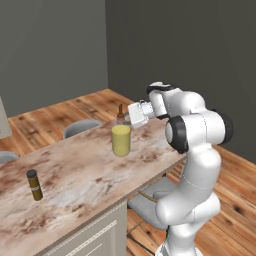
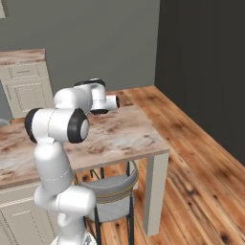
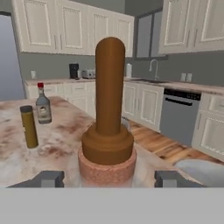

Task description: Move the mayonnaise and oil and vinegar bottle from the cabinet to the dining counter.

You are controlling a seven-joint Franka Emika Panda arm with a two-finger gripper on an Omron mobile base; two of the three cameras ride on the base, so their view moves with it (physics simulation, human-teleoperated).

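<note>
While the wide yellow-olive bottle with brown stopper (image 3: 108,127) stands between them, gripper (image 3: 106,178) fingers gape wide, gripping nothing, over the marbled stone island top (image 1: 80,175).

Marbled stone tops the dining counter (image 1: 75,175); the oil and vinegar bottle (image 1: 121,137) looks matt, its stopper (image 3: 109,100) wood-brown and smooth.

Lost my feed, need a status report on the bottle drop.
End effector open, fingertips either side of the stopper. Oil and vinegar bottle upright on dining counter. Thin brown bottle stands well apart.
</note>
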